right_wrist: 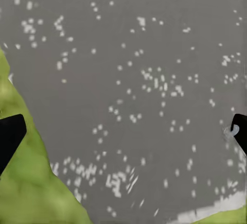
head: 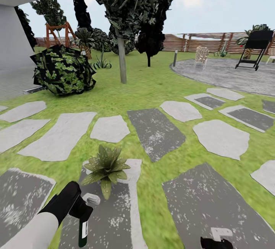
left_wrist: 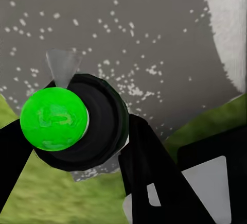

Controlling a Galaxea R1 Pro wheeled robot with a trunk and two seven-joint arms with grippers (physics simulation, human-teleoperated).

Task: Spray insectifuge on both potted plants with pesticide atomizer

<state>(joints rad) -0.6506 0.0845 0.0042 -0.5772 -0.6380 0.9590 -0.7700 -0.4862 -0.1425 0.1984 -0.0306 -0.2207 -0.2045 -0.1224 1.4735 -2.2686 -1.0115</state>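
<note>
A potted plant, a low rosette of pointed green leaves, stands on a dark grey stepping slab in the garden lawn, just ahead of my left arm. My left gripper is shut on the pesticide atomizer, a slim dark bottle with a white label that hangs below the fingers, a short way in front of the rosette. In the left wrist view the bottle's green top sits between the black fingers. My right gripper is open over another dark slab, with nothing between its fingertips.
Grey stepping slabs cross the grass. A leafy bush and a thin tree trunk stand ahead on the left. A round paved patio with a black stand lies far right, before a brown slatted fence.
</note>
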